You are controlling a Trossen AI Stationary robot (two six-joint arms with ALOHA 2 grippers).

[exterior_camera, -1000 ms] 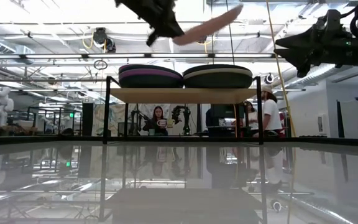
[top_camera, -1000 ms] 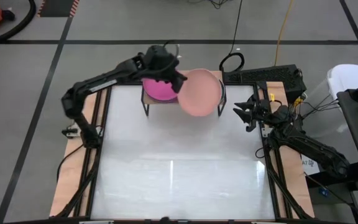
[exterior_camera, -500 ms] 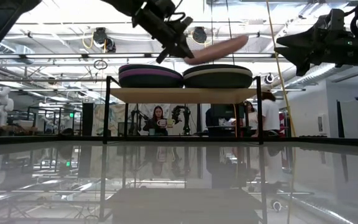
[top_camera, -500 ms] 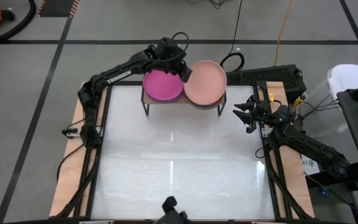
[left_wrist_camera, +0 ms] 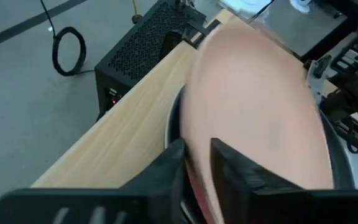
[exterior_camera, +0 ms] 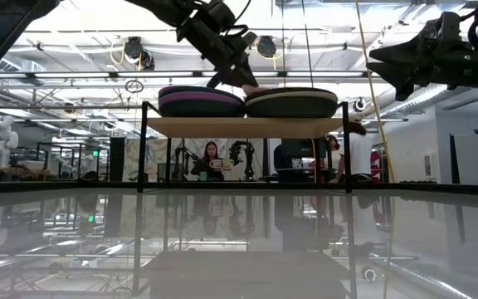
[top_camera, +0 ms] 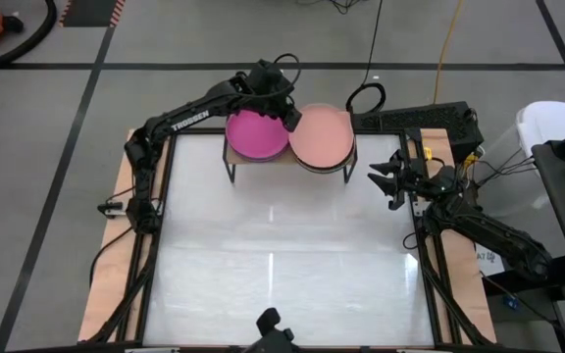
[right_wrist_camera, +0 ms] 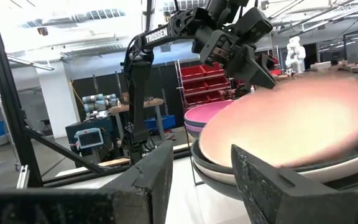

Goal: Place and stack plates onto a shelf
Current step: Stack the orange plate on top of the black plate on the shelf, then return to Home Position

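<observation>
The shelf (top_camera: 231, 160) stands at the table's far edge on black legs and carries two stacks of plates. The left stack (exterior_camera: 202, 101) is topped by a magenta plate (top_camera: 256, 134). Over the right stack (exterior_camera: 291, 101) lies the salmon pink plate (top_camera: 322, 137), which also shows in the right wrist view (right_wrist_camera: 291, 124). My left gripper (top_camera: 287, 113) is opening on that plate, between the two stacks. My right gripper (top_camera: 385, 181) hovers open near the table's right edge, level with the shelf and facing it. My left gripper (left_wrist_camera: 197, 158) is releasing the salmon pink plate's rim (left_wrist_camera: 199, 146), on the side nearest the magenta stack. One finger (left_wrist_camera: 169, 165) is on each face. The fingers slant down from above and from the left. The plate sits almost flat on the right stack's top.
A black box (top_camera: 430, 123) and cables lie beyond the shelf on the right. The white table top (top_camera: 282, 255) stretches in front of the shelf. A dark object (top_camera: 268, 324) shows at the near edge. People (exterior_camera: 212, 159) stand in the room behind.
My left gripper has moved down and toward the far edge, carrying the salmon pink plate. The plate was tilted high above the shelf's front; it has levelled out and come down onto the right stack. My right arm has kept still.
</observation>
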